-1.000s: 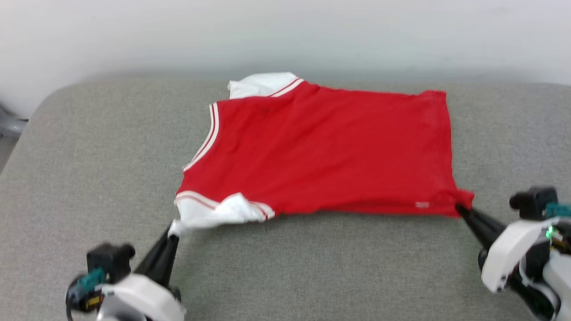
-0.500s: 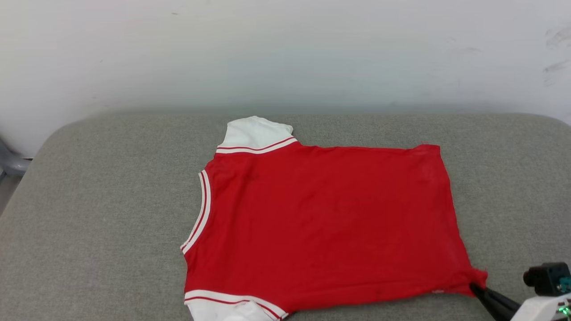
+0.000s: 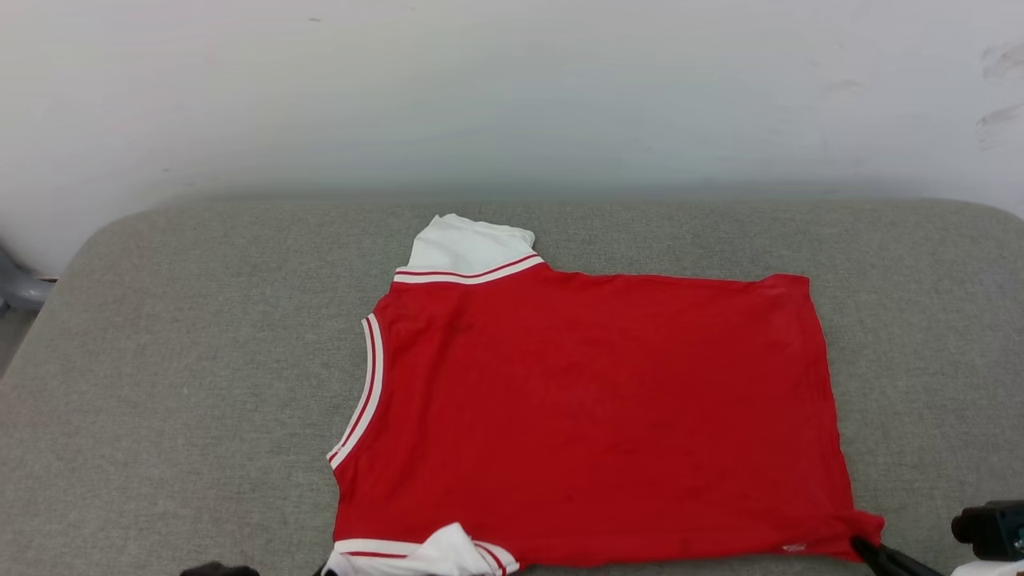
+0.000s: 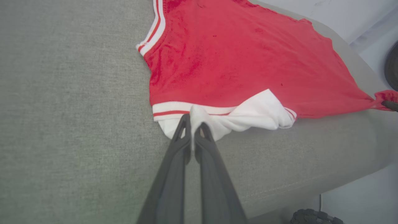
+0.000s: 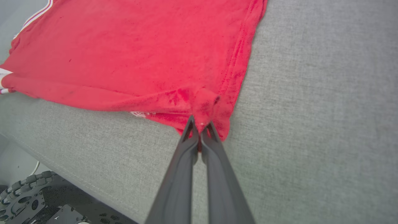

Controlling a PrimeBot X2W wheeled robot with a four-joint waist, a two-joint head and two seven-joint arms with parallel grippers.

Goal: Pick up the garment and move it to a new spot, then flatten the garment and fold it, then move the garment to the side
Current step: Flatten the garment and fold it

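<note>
The garment [image 3: 592,416] lies spread on the grey padded surface, plain red side up, neck to the left and hem to the right; its print is hidden. One white sleeve [image 3: 468,244] lies flat at the far edge. The near sleeve [image 4: 248,116] is bunched, and my left gripper [image 4: 193,119] is shut on its tip. My right gripper [image 5: 200,123] is shut on the near hem corner [image 3: 868,528], which is pulled into a point. One dark finger [image 3: 880,554] of the right gripper shows at the bottom right of the head view.
The grey padded surface [image 3: 184,360] has rounded corners and stands against a white wall [image 3: 512,96]. Its near edge [image 5: 62,169] runs just behind both grippers, with the robot's wheeled base [image 5: 28,193] below it. Bare grey surface lies left and right of the garment.
The head camera has tilted up, so garment and grippers sit lower in that view. Both grippers keep their hold. The near sleeve is more bunched than half a second ago.
</note>
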